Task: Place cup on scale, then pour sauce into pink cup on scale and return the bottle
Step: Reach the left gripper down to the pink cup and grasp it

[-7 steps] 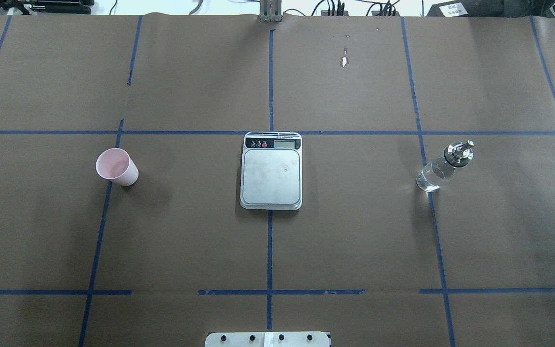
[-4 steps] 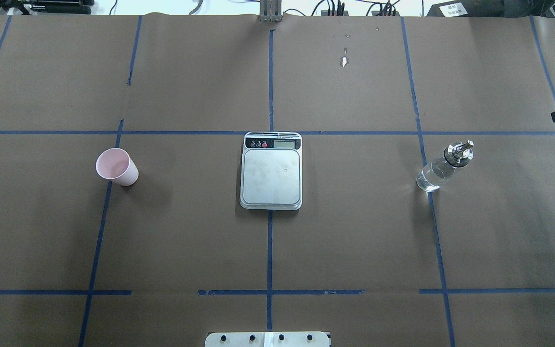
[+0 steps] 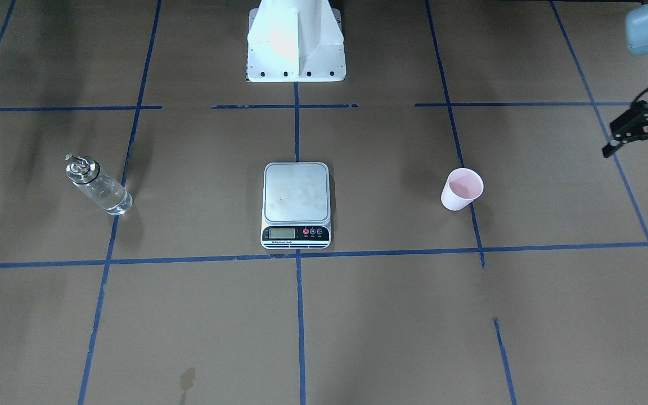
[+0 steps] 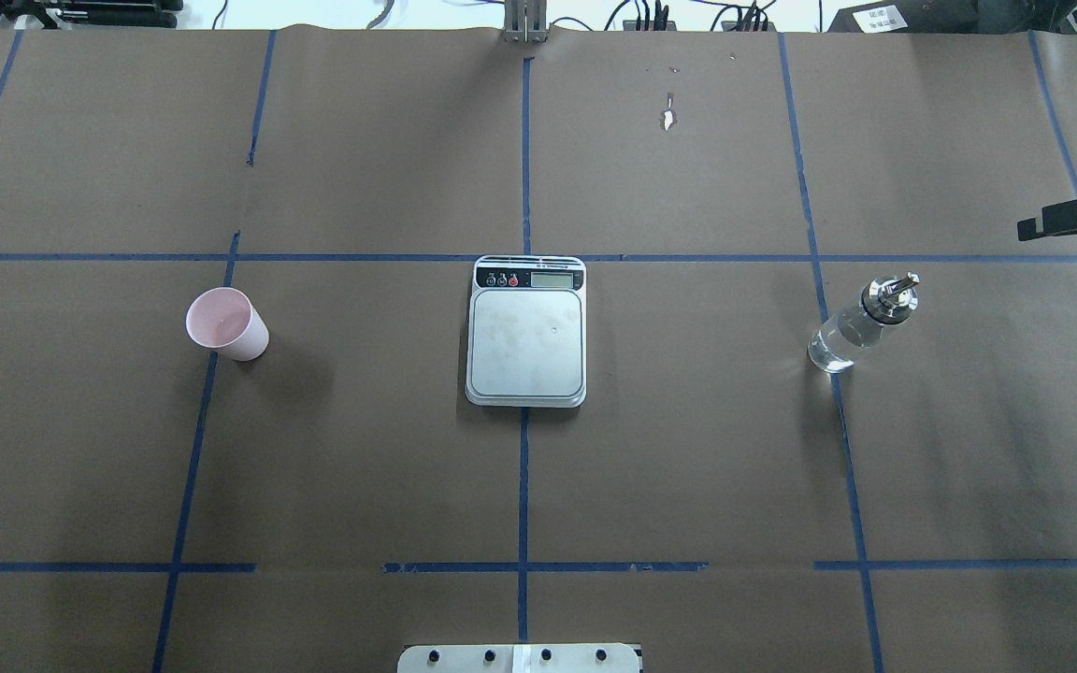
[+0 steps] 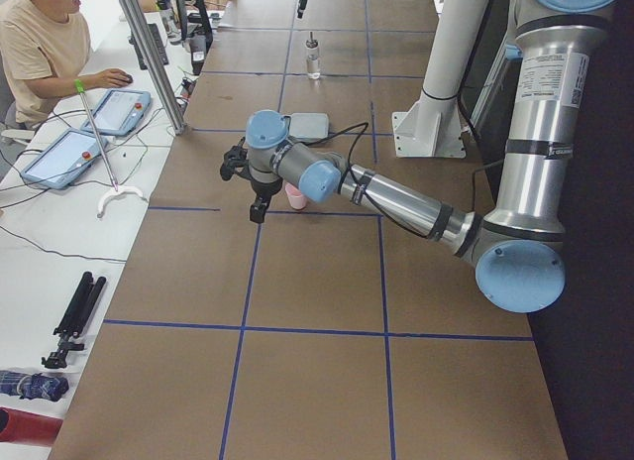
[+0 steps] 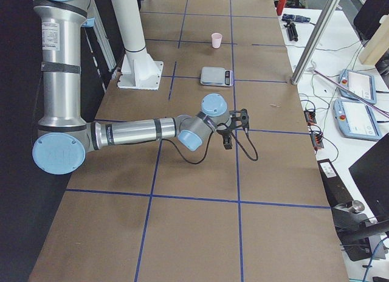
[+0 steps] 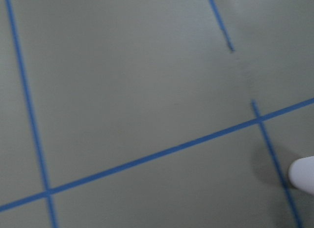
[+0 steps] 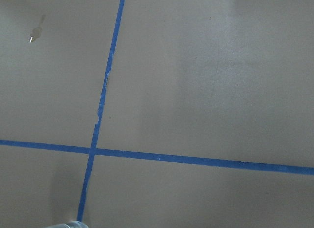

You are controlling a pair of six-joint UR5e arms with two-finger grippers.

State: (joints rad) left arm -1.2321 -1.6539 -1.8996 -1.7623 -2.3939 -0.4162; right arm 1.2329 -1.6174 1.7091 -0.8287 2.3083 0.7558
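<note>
The pink cup (image 4: 227, 323) stands upright and empty left of the scale (image 4: 526, 341); the cup also shows in the front view (image 3: 462, 189). The scale's steel platform is bare. The glass bottle (image 4: 861, 322) with its metal spout stands right of the scale and holds clear sauce. My left gripper (image 3: 634, 156) is open and empty, in the air outboard of the cup. My right gripper (image 4: 1076, 224) is at the overhead view's right edge, beyond the bottle. In the exterior right view (image 6: 236, 129) its fingers stand apart and hold nothing.
Brown paper with blue tape lines (image 4: 524, 486) covers the table. The robot's white base (image 3: 296, 42) stands on the near side of the scale. An operator (image 5: 40, 54) sits at a side desk with tablets. A metal post (image 6: 316, 36) stands at the table's far edge.
My right gripper has moved further in from the overhead view's right edge, toward the bottle. A fingertip of my left gripper has appeared at the left edge. Cup, scale and bottle have not moved.
</note>
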